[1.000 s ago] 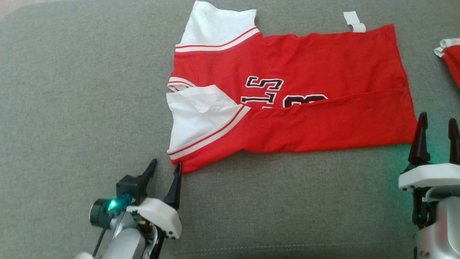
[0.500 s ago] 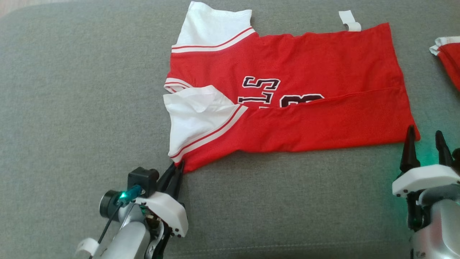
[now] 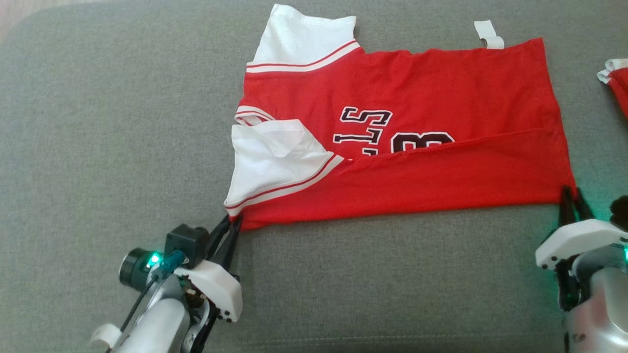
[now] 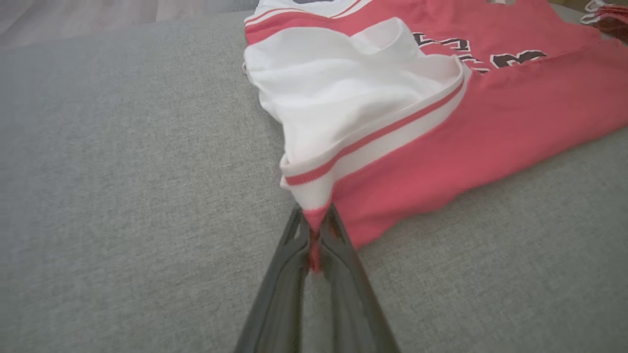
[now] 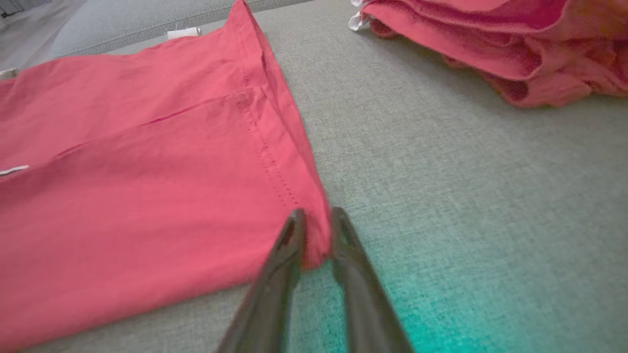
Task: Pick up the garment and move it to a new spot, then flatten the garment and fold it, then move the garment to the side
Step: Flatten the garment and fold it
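A red jersey (image 3: 417, 122) with white sleeves and dark numbers lies spread on the grey cushion, its near long edge folded over the print. My left gripper (image 3: 233, 220) is shut on the near left corner, where the white sleeve band meets the red cloth (image 4: 314, 220). My right gripper (image 3: 571, 193) is closing on the near right hem corner (image 5: 316, 235). In the left wrist view red fabric shows pinched between the fingers (image 4: 338, 255). The right wrist view has the hem corner between the two dark fingers (image 5: 289, 245).
A second red garment (image 3: 615, 83) lies bunched at the far right edge, seen close in the right wrist view as a folded pile (image 5: 490, 44). The grey cushion (image 3: 98, 122) stretches wide to the left and in front. A white tag (image 3: 488, 37) sticks out from the far hem.
The left gripper went from open to shut and the right one is closing on the jersey's near corners. The near edge now lies straighter and more taut. The camera shifted slightly.
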You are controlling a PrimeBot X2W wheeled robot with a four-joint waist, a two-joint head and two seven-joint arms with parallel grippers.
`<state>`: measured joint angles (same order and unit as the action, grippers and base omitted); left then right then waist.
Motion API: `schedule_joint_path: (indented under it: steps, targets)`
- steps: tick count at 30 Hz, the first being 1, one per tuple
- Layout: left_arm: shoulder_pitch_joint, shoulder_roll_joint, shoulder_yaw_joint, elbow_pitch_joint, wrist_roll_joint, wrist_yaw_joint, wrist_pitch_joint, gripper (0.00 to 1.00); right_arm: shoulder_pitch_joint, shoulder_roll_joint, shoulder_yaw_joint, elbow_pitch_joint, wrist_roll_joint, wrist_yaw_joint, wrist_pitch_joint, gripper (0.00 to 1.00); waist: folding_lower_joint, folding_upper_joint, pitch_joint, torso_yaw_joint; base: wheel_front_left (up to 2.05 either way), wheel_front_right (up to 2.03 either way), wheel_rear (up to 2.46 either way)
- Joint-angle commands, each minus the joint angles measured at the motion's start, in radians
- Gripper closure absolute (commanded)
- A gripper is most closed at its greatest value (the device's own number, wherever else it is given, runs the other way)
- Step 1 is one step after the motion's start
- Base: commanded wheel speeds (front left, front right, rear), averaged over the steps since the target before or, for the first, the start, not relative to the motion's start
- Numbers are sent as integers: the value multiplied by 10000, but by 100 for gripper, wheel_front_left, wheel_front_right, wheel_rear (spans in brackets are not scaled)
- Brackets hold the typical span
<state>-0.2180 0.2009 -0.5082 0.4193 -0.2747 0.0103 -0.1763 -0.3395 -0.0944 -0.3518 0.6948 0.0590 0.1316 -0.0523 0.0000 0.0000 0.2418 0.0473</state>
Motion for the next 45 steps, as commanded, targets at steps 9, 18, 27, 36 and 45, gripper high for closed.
schedule_joint_path:
  steps: [9, 18, 27, 36, 45]
  targets:
    - [247, 734, 406, -1034, -65, 265, 232, 100, 124, -332, 793, -441, 759, -9, -260, 100, 0, 0, -400, -41, 0, 0, 0]
    - [1674, 974, 455, -2132, -356, 699, 468, 100, 1306, -616, 850, -1326, 1241, -9, -8, 100, 0, 0, -858, 520, 0, 0, 0]
    - [2349, 974, 298, -2511, -376, 940, 324, 100, 3506, -382, 370, -3288, 1286, -9, 598, 100, 0, 0, -1042, 1014, 0, 0, 0]
    - [2551, 1031, -171, -2384, -466, 598, 726, 100, 5049, 167, 203, -5260, 1057, -9, 1473, 100, 0, 0, -1345, 834, 0, 0, 0]
    - [2523, 1172, -322, -2347, -473, 565, 1082, 100, 5355, 321, 64, -5483, 745, -9, 1638, 100, 0, 0, -1363, 614, 0, 0, 0]
